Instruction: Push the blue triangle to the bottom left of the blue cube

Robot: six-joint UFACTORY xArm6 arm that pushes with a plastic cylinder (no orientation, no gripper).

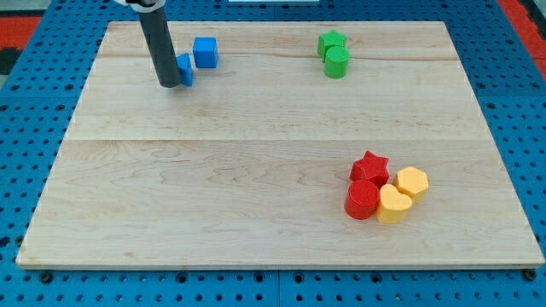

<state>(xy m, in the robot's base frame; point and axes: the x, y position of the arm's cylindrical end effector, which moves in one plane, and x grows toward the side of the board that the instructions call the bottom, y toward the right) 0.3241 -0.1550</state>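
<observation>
The pale wooden bench (256, 170) fills most of the view, a plank board resting on a blue pegboard surface (26, 170), and nearly all of its middle and left is bare. Next in size is the dark rod of the arm, coming down from the view's top left; my tip (170, 84) rests on the wood at the left side of the blue triangle (184, 69), touching it or as good as touching, so that the rod hides part of that block. There is no tool here to spread or pinch, only this bare rod end for pushing. The blue cube (205, 52) sits just beside the triangle, up and to the view's right of it, so the triangle already lies roughly at the cube's lower left, and I judge the task close to done or in its final nudge. In the view's lower right a tight cluster lies well clear of the work: a red star (369, 165), a red cylinder (362, 199), a yellow heart (393, 205) and a yellow hexagon (411, 182), all touching or nearly so. At the top right a green star (331, 41) and a green cylinder (337, 61) sit pressed together.
</observation>
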